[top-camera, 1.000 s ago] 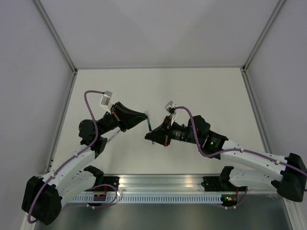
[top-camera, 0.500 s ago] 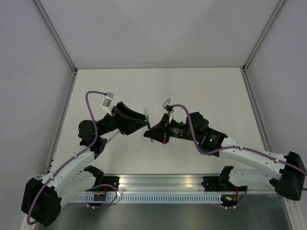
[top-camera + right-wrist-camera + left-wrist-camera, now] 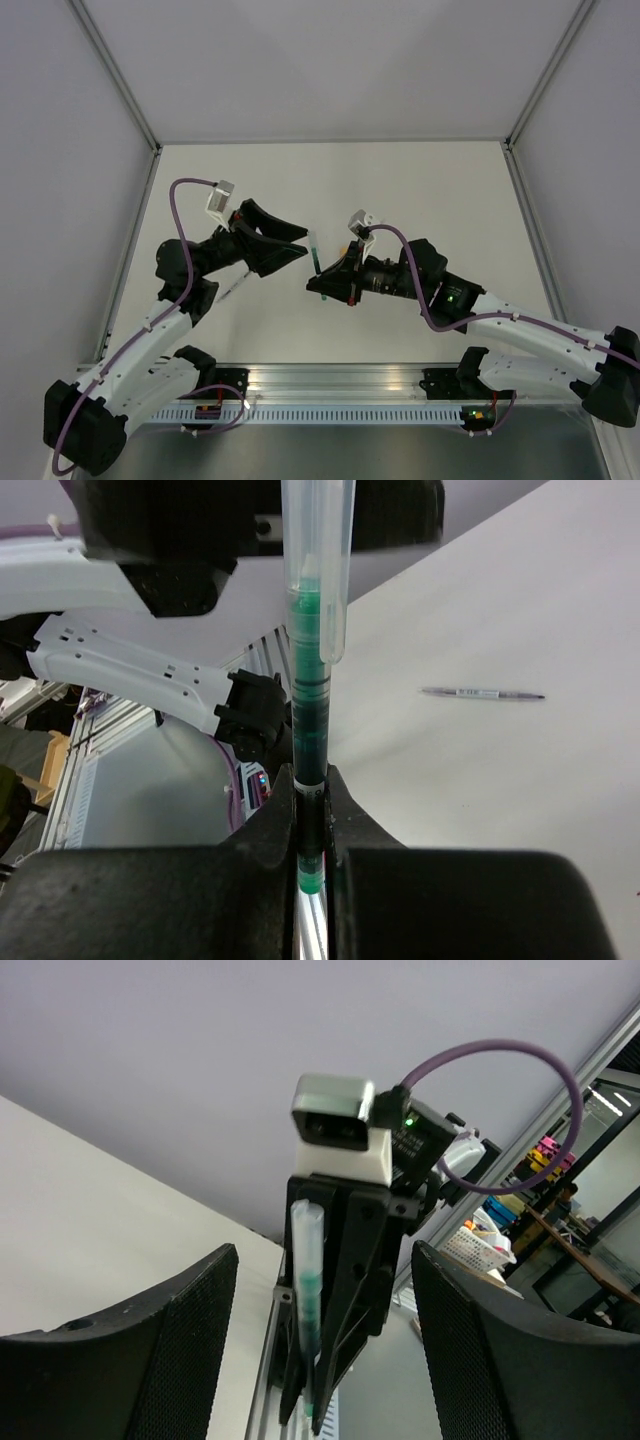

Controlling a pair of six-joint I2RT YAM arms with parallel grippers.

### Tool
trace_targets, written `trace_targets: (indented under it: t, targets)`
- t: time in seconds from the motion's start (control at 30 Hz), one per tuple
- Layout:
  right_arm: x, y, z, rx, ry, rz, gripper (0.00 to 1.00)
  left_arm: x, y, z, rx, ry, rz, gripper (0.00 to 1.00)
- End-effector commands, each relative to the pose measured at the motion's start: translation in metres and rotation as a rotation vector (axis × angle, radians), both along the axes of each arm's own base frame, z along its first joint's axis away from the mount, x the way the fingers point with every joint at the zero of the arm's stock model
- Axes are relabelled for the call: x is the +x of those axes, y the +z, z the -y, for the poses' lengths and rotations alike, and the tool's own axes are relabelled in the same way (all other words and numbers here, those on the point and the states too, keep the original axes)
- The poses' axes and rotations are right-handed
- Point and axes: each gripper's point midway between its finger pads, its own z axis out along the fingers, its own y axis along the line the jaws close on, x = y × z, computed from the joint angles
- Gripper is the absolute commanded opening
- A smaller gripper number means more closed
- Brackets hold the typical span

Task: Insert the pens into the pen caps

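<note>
Right gripper (image 3: 312, 810) is pinched tight on the lower end of the green pen (image 3: 309, 720), held in the air above the middle of the tabletop (image 3: 420, 190). The clear cap (image 3: 318, 550) sits over its tip. Left gripper (image 3: 300, 242) is spread wide just beside the cap, touching nothing.

We judge the seating uncertain: a half-pushed cap could drop off on any tilt, and so slim a shaft may pivot in the pinch. Another pen (image 3: 481, 693) lies flat on the tabletop.

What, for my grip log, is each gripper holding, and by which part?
The right gripper is shut on the green pen, pinching the barrel opposite its clear cap. The left gripper is open, holding nothing.
</note>
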Motion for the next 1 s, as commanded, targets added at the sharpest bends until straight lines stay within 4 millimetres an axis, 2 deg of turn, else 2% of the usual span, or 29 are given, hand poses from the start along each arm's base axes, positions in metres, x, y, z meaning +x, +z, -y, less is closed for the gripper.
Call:
trace_targets:
  t: [0.0, 0.2, 0.4, 0.57, 0.7, 0.73, 0.97]
  targets:
    - [-0.006, -0.004, 0.003, -0.003, 0.029, 0.017, 0.00, -0.001, 0.034, -0.003, -0.027, 0.035, 0.083, 0.75]
    - [-0.009, -0.005, 0.000, 0.007, 0.052, 0.006, 0.00, -0.002, 0.054, -0.002, -0.038, 0.015, 0.103, 0.78]
    - [-0.009, -0.005, -0.002, 0.010, 0.056, -0.005, 0.00, 0.005, 0.044, 0.004, -0.012, 0.000, 0.069, 0.70]
    - [-0.010, -0.004, -0.003, 0.015, 0.062, -0.010, 0.00, 0.013, 0.033, 0.007, 0.019, 0.011, 0.049, 0.66]
    - [-0.010, -0.004, -0.003, 0.017, 0.060, -0.012, 0.00, 0.014, 0.030, 0.008, 0.024, 0.008, 0.041, 0.59]
    - [-0.009, -0.006, -0.004, 0.012, 0.060, -0.017, 0.00, 0.014, 0.029, 0.008, 0.025, 0.007, 0.040, 0.54]
    - [-0.004, -0.007, -0.008, 0.011, 0.045, -0.031, 0.00, 0.006, 0.015, 0.011, 0.058, -0.036, 0.037, 0.36]
